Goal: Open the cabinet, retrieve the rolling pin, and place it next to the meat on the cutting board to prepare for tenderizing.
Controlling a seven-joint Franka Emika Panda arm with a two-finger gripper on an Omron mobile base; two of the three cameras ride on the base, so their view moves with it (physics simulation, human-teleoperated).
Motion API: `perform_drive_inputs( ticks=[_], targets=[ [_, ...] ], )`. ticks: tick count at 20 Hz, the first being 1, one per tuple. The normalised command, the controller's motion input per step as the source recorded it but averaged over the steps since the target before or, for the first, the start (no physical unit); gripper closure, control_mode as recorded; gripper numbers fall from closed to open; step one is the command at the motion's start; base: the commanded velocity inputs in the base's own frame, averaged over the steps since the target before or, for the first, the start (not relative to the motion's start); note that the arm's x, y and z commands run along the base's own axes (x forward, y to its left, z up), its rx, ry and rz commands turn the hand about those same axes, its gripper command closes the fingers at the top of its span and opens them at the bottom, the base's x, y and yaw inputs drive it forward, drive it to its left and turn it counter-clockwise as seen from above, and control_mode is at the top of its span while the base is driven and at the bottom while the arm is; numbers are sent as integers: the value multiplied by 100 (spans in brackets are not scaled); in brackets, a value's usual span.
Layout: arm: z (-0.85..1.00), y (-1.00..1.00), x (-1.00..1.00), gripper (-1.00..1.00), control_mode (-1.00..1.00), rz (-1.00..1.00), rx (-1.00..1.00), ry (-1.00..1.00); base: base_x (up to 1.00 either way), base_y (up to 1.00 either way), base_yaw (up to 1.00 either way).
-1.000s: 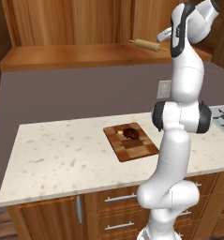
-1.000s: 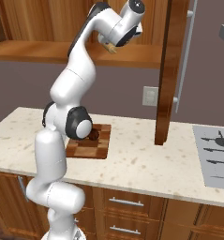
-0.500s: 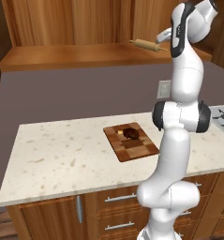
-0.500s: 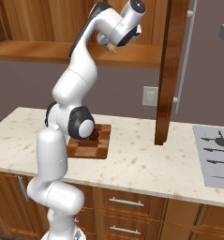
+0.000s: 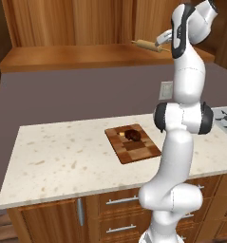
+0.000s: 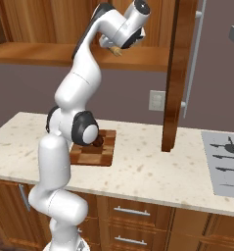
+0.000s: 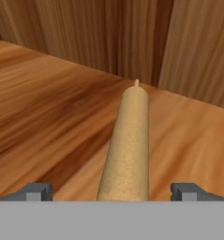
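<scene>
While I watch through the hand view, the slim light-tan wooden rolling pin (image 7: 126, 150) runs up the middle of the frame, lying on the reddish-brown wooden floor of the upper wall cabinet (image 7: 48, 112), its thin tapered handle pointing at the panelled back wall near the top centre. My jaws stand wide apart: one small dark finger tip (image 7: 37, 191) sits at the lower left and the other at the lower right, with the pin's near end between them and clear of both, so nothing is clamped. In the left base view I see the white arm reaching up at the upper right of the frame, the gripper (image 5: 163, 38) level with the cabinet shelf and the pin (image 5: 146, 45) just to its left on the shelf's back part. In the right base view the hand (image 6: 119, 46) is at the top centre, with the pin's tan end (image 6: 116, 50) showing just under it, and the opened cabinet door (image 6: 176, 73) with its long silver bar handle hangs edge-on to the right of centre. Below, on the pale speckled stone surface (image 5: 62, 156), the small checker-patterned wooden cutting board (image 5: 133, 143) lies at mid-frame in the left base view, carrying the small dark reddish-brown lump of meat (image 5: 132, 135) near its far edge, with a tiny pale yellow piece (image 5: 122, 134) just beside it on the left.
</scene>
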Motion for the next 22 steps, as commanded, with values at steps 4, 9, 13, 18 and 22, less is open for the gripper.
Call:
perform_drive_inputs(
  ticks=[4, 9, 13, 18, 22],
  targets=[
    [-18, 11, 0, -100, -100, 0, 0, 0, 0, 0, 0],
    [-18, 1, 5, -100, -100, 0, 0, 0, 0, 0, 0],
    [-14, 0, 16, -100, -100, 0, 0, 0, 0, 0, 0],
    [-10, 0, 23, -100, -100, 0, 0, 0, 0, 0, 0],
    [-8, 3, 26, -100, -100, 0, 0, 0, 0, 0, 0]
  ],
)
